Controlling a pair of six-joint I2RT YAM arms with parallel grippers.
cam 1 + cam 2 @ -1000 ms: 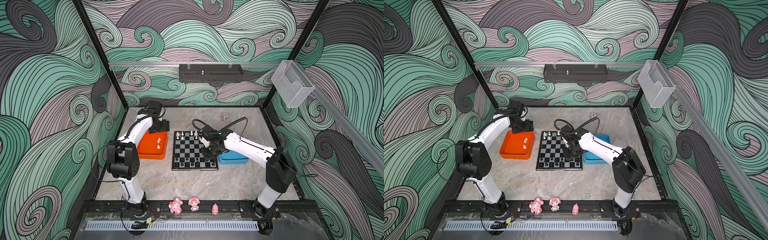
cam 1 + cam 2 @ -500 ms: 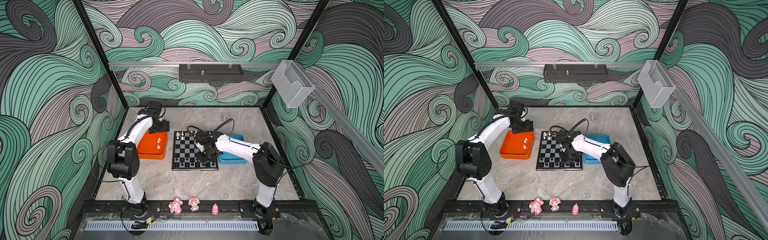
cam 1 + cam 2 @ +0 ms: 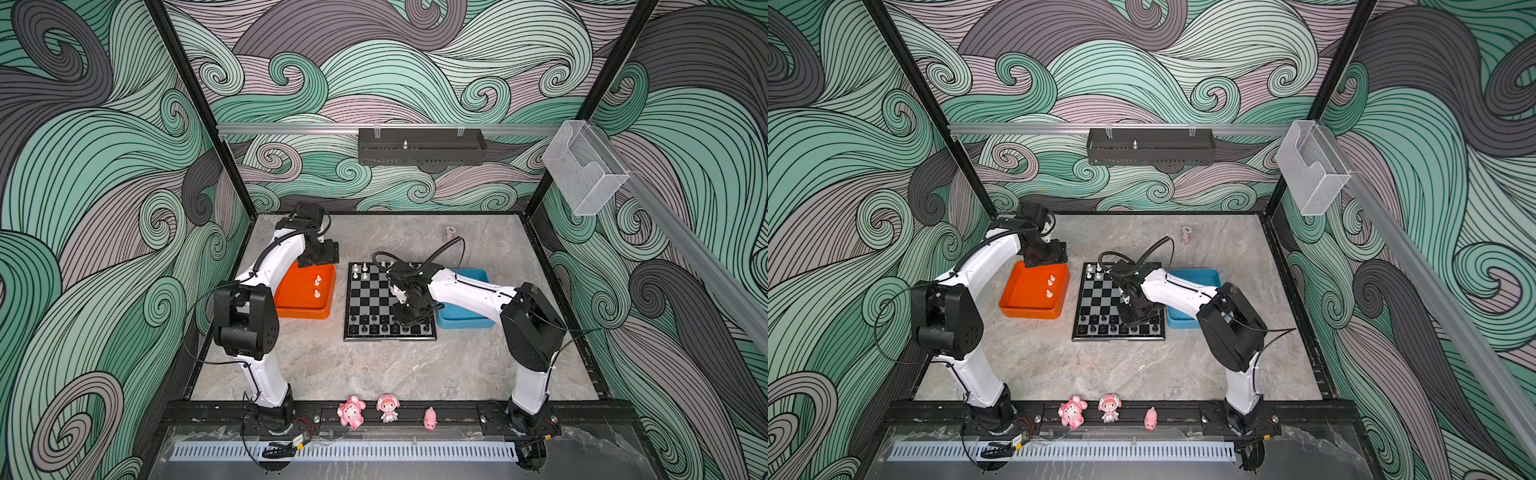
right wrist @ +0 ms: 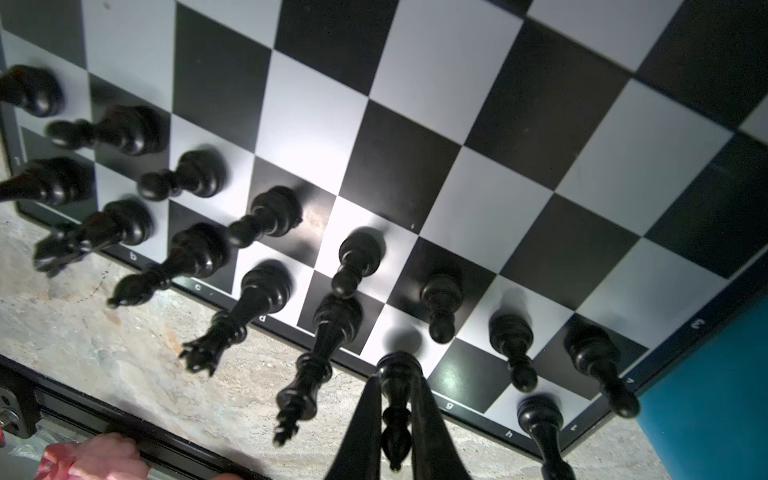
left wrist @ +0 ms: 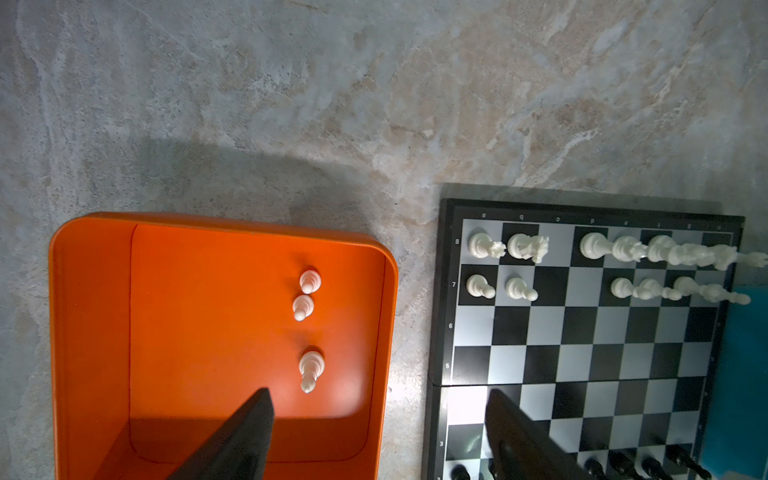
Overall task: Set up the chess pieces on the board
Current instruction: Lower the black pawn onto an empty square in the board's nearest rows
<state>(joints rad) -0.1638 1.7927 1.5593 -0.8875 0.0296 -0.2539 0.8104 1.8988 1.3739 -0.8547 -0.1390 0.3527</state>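
The board (image 3: 376,297) lies mid-table between an orange tray (image 3: 297,301) and a blue tray (image 3: 465,322). White chess pieces (image 5: 519,247) fill part of its two far rows, and black chess pieces (image 4: 270,216) stand along its two near rows. Three white pieces (image 5: 309,365) stand in the orange tray. My right gripper (image 4: 397,376) is shut on a black piece (image 4: 395,415) just above a near-row square; in both top views it hangs over the board's near right part (image 3: 1133,318). My left gripper (image 5: 378,392) is open and holds nothing, above the gap between orange tray and board.
Three pink figurines (image 3: 351,411) stand on the front rail. A small object (image 3: 451,232) lies near the back wall. The blue tray's wall (image 4: 706,395) runs right beside the board's edge. A black rack (image 3: 419,147) hangs on the back wall.
My right gripper has carried the black piece from the board's far right side toward its near rows and lowered it. The left arm has not moved.
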